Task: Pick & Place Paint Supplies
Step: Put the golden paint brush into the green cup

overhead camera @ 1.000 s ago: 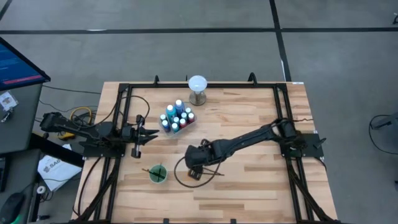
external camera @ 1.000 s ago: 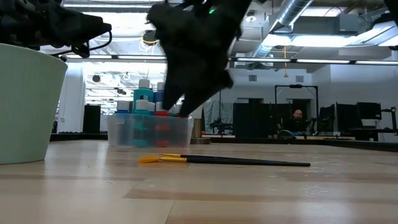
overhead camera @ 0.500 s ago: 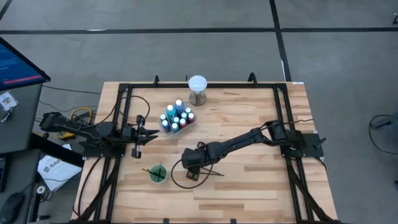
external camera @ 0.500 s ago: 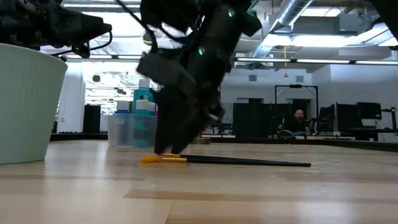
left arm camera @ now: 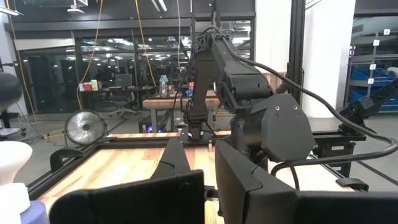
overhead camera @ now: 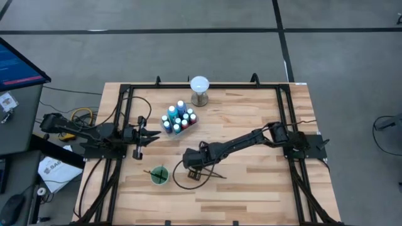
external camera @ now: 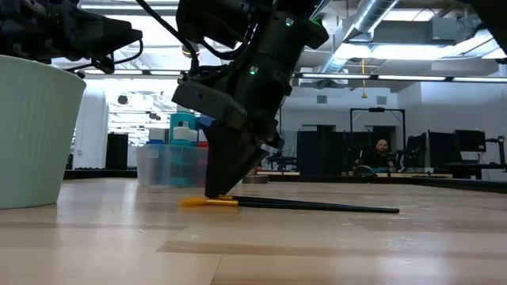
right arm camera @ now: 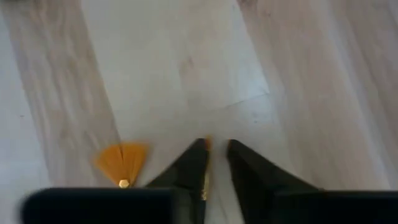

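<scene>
High view shows the right claw (overhead camera: 191,164) reaching to the middle of the wooden desk (overhead camera: 251,188), lowered over a thin dark-handled brush (overhead camera: 210,175) that lies flat on the boards. From the low view, that claw (external camera: 218,190) stands nose-down with its tips at the orange-tipped end of the brush (external camera: 301,206), right where the yellow ferrule meets the bristles. The right wrist view looks straight down between the two dark fingers (right arm camera: 186,171), which are drawn close about the brush's yellow neck with only a narrow gap left, the orange bristle fan (right arm camera: 122,160) lying just beside them (whether the pinch is firm I cannot tell). The paint bottles (overhead camera: 178,117) stand clustered in a clear tub (external camera: 154,170) farther back on the desk, near a white globe on a stand (overhead camera: 200,90). A green cup (overhead camera: 159,175) holding brushes sits toward the near-left part of the desk. The left claw (overhead camera: 151,134) waits at the left edge, pressed together.
</scene>
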Controlling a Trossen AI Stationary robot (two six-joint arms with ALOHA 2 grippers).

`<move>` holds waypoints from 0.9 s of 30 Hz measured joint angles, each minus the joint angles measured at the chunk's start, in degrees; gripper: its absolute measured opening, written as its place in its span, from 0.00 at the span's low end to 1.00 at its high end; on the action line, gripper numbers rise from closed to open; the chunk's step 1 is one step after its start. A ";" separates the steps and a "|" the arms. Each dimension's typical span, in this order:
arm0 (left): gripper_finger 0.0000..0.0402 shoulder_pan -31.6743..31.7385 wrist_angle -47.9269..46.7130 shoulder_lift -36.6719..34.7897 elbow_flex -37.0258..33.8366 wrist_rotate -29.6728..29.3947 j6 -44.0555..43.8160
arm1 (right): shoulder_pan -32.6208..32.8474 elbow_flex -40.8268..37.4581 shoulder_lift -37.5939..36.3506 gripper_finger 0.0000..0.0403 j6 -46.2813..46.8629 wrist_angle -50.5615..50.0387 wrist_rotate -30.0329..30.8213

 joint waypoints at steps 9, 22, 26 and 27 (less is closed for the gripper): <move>0.00 0.01 0.29 0.00 0.00 0.00 0.00 | -0.76 -0.09 -0.37 0.01 -0.43 -0.90 -0.96; 0.00 0.01 1.13 0.07 -0.02 0.00 -0.01 | -1.31 -0.73 -7.60 0.00 -3.89 -3.64 1.47; 0.00 0.01 1.33 0.56 0.00 0.00 -0.01 | -0.86 -0.64 -11.90 0.00 -5.11 -2.94 6.01; 0.00 0.01 1.22 0.60 0.01 0.01 0.01 | -0.59 -0.64 -13.20 0.00 -5.40 -2.00 7.44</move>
